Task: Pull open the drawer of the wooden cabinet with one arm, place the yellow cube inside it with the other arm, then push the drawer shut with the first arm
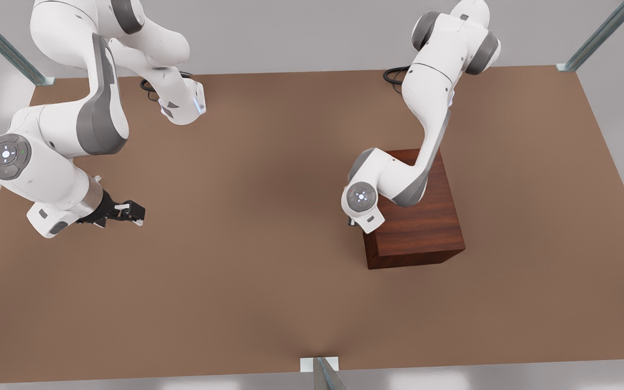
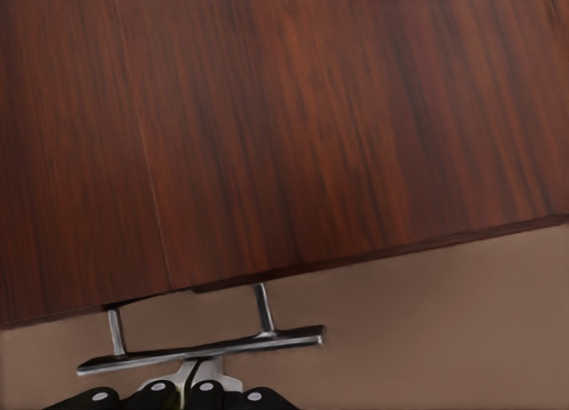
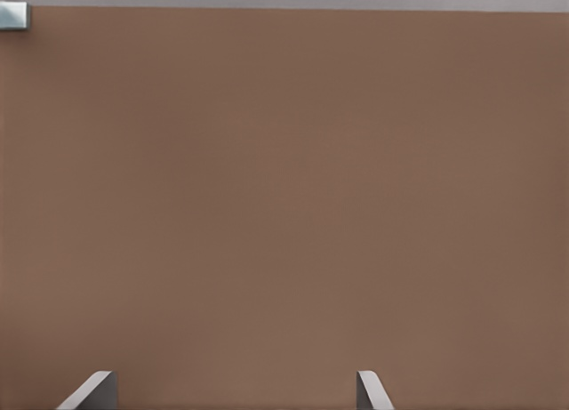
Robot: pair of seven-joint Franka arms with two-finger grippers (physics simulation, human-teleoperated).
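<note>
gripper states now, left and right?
Left gripper: at the drawer's silver handle on the wooden cabinet; open or shut cannot be told.
Right gripper: open, holding nothing, above the bare table.

Soft, even overhead light is washing the flat brown tabletop [image 1: 268, 260]; faint blurry shadows pooling w/ a darker band mid-surface. Glossy dark reddish-brown wooden cabinet [image 1: 420, 227] is catching mild sheen.

The left arm [image 1: 426, 135] folds down from about 1 o'clock in the front view, its wrist [image 1: 363, 203] low at about 3 o'clock; its claw [image 2: 178, 397] has its fingertips pressed together. The right arm [image 1: 63, 141] bends at about 9 o'clock, its claw [image 1: 130, 212] pointing toward centre, fingers [image 3: 89, 392] spread apart.
</note>
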